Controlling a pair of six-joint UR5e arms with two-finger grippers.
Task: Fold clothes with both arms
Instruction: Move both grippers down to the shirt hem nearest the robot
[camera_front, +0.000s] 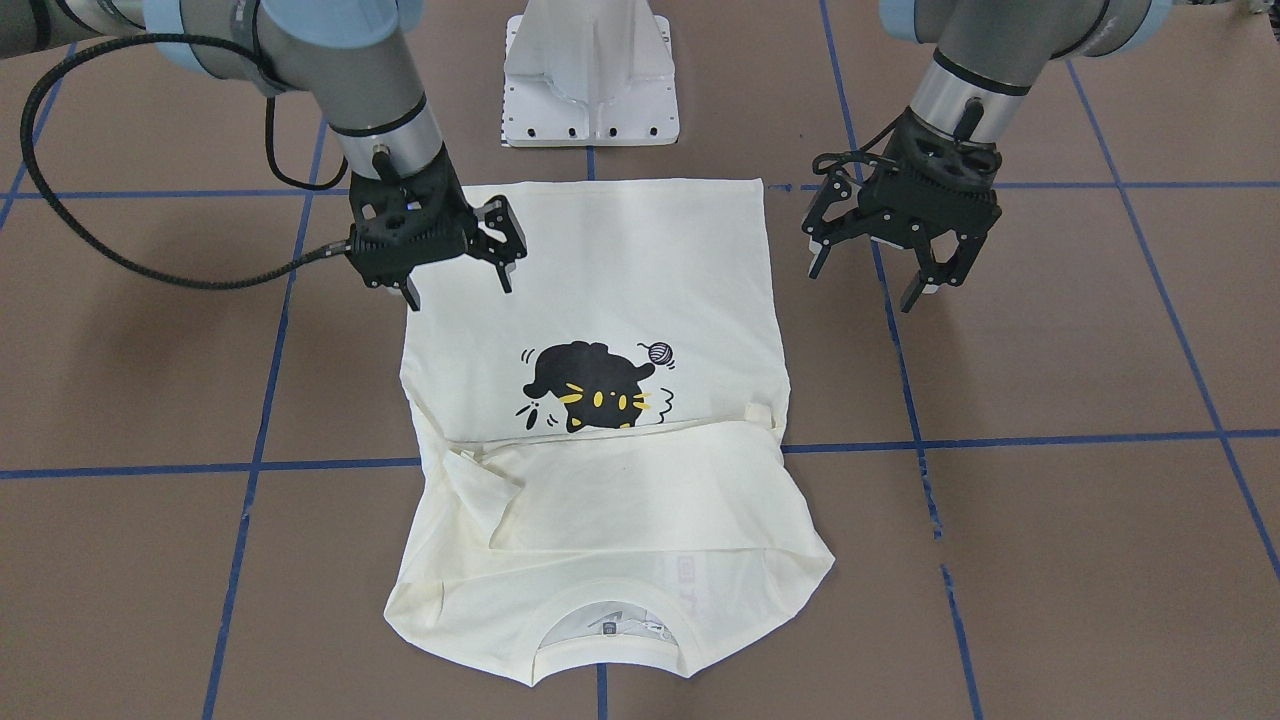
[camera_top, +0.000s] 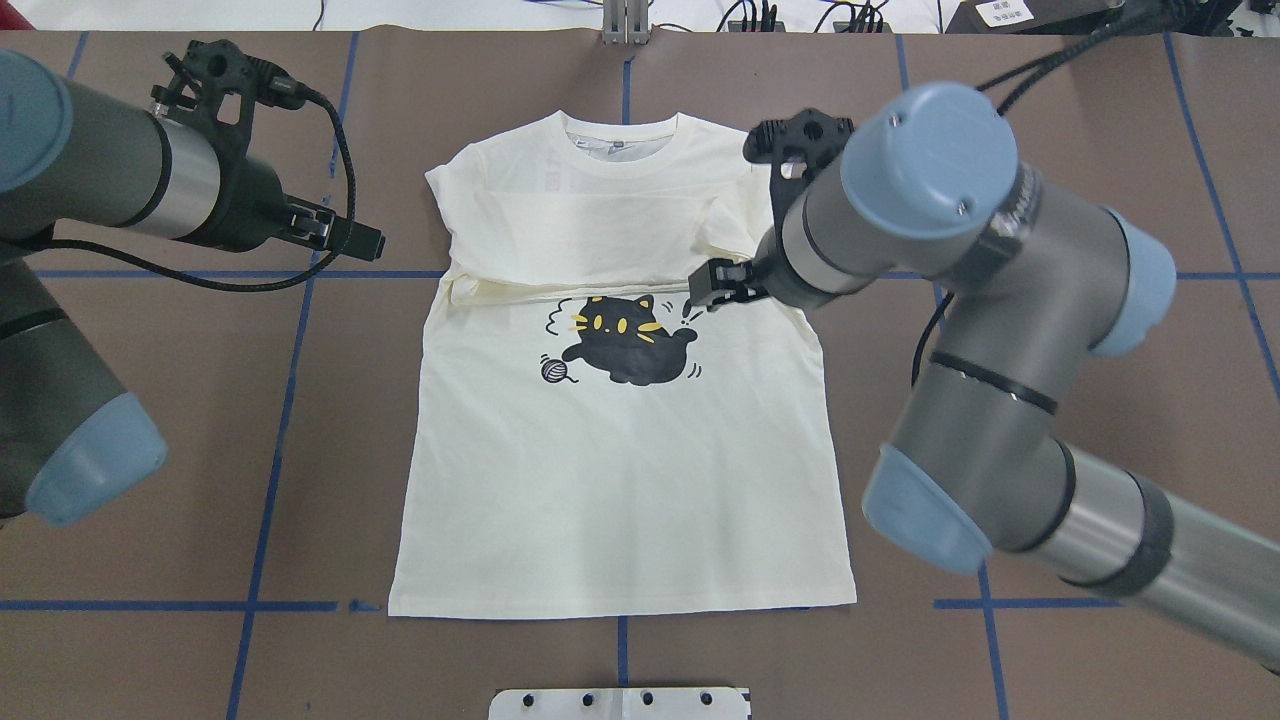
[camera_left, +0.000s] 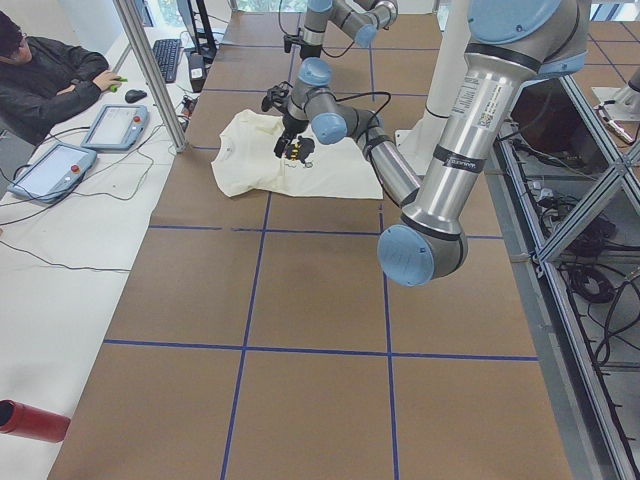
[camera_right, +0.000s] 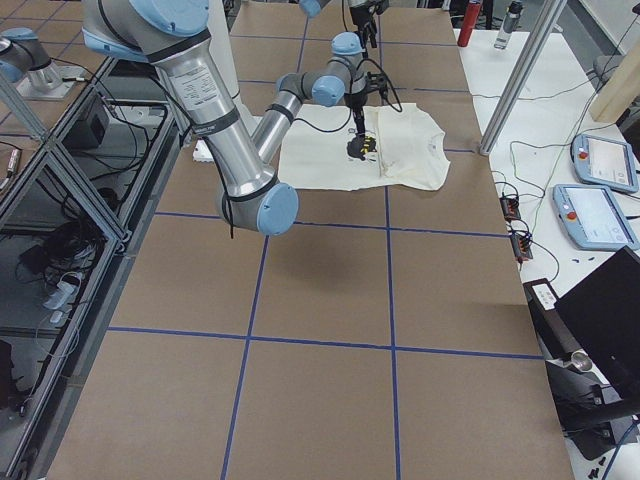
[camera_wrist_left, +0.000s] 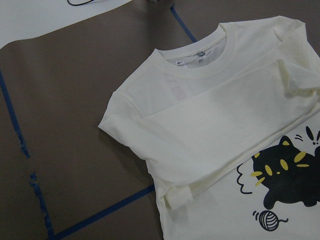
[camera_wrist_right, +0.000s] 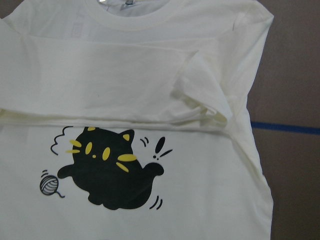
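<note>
T-shirt (camera_top: 620, 480) lies flat on the brown table (camera_front: 1050, 380), print side up, centred between the arms. Its hem is at the robot's side, just short of the white pedestal base (camera_front: 590, 70), and its collar (camera_top: 620, 135) is at the far side.

Both sleeves (camera_top: 590, 225) are folded in across the chest. They form a plain cream band between the collar and the cat print (camera_top: 625, 340), and the band's edge just cuts the top of the cat's head.

Print: black cat with yellow eyes and whiskers, grey yarn ball (camera_top: 553, 370), and a black exclamation mark by the ear.

Writing:
- The neck label (camera_top: 617, 146) inside the collar is too small to read.
- Faint lettering shows through the fabric just below the collar, not legible.
- The printed strips on the arm tubes in the side views are also unreadable.

Right gripper (camera_front: 460, 293): jaws spread, holding nothing, raised above the shirt's edge on the robot's right. Its wrist camera looks down on the cat and the folded sleeve with no cloth between the fingers.

Left gripper (camera_front: 870, 280): jaws spread, holding nothing, hanging over bare table just off the shirt's edge on the robot's left, clear of the fabric.

Blue tape (camera_front: 1000, 440) grids the table, and one line passes under the shirt about where the sleeve fold sits.
</note>
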